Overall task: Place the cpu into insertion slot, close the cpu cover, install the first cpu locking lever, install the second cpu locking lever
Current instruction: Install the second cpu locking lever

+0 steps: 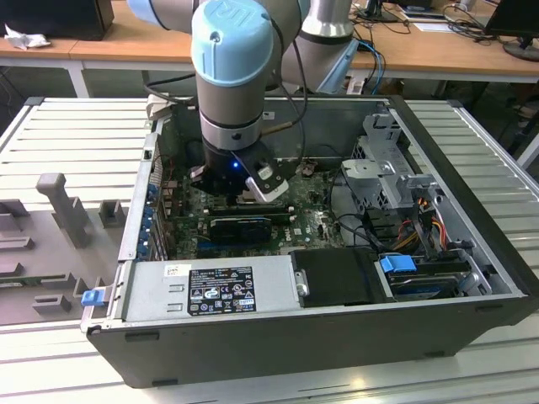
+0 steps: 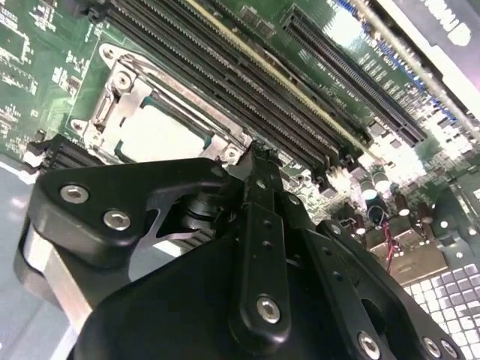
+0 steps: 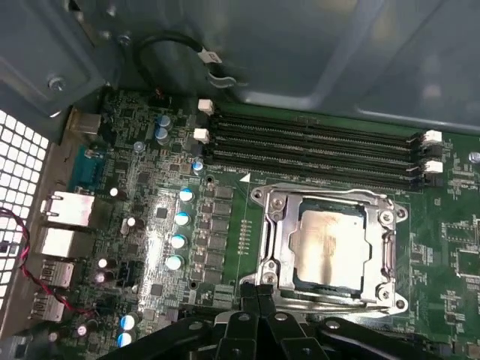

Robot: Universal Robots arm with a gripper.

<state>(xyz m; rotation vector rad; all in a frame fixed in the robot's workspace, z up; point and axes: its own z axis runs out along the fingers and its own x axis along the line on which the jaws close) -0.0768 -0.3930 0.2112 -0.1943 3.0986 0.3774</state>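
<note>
End effector [image 3: 259, 289] partly hides cpu cover [image 3: 274, 247].

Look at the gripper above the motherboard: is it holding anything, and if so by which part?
Nothing is visibly held. The gripper sits at the edge of the cpu cover, closed over the cpu; any grip cannot be told.

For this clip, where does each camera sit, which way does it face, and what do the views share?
Exterior view: off the arm, above and outside the open computer case, looking down into it; the arm's blue-capped joint and wrist show over the motherboard.
First wrist view: on the arm, facing the motherboard; the gripper sits at the edge of the cpu cover, with the cpu seated inside.
Second wrist view: on the arm, looking past the black gripper linkage at the board.
Both wrist views share the cpu and the memory slots.
</note>
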